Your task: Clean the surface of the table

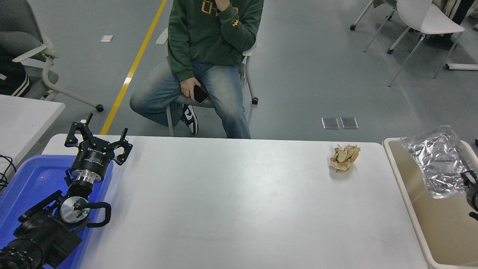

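The white table surface [239, 201] carries one crumpled ball of brown paper [344, 157] near its far right corner. At the right edge, only part of my right gripper [464, 164] shows. It is shut on a crinkled silver foil bag [435, 164], which hangs over the beige bin [401, 186] beside the table's right end. My left gripper [98, 140] is parked at the lower left over the far corner of the blue tray [30, 179], fingers open and holding nothing.
A person in a green sweatshirt and jeans [201, 56] sits on a chair just beyond the table's far edge, phone in hand. A smaller white table [22, 116] stands at the left. Chairs stand at the far left and far right.
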